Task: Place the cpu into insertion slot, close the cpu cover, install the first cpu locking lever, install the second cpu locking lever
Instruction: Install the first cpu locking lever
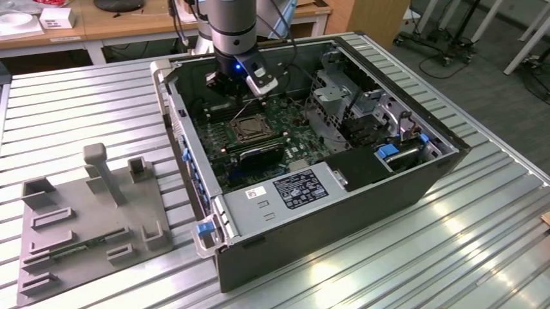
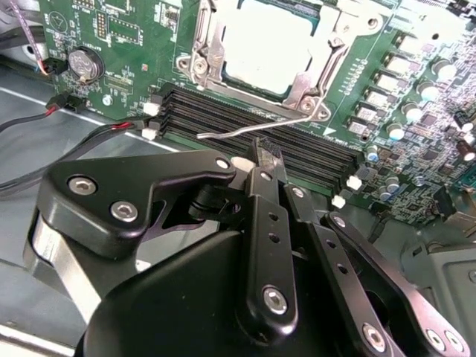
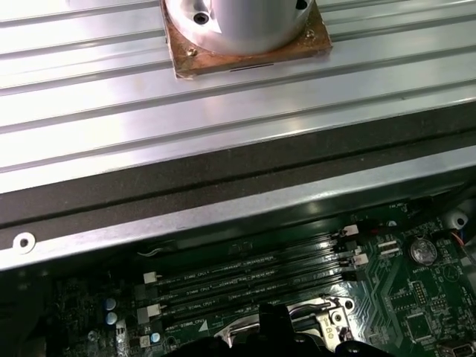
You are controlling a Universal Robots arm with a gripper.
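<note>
Gripper point(image 2: 266, 152) fingers pressed together, nothing visible between them. Locking lever point(image 2: 230, 134) lies just beyond the tips, with its long axis crosswise to them (contact unclear). Farther ahead, cpu point(image 2: 271, 44) sits framed by the lowered cpu cover point(image 2: 204, 48).

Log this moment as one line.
cpu: in slot | cover: down around cpu | lever: out over memory slots | gripper: shut, tip at lever, grip unclear
</note>
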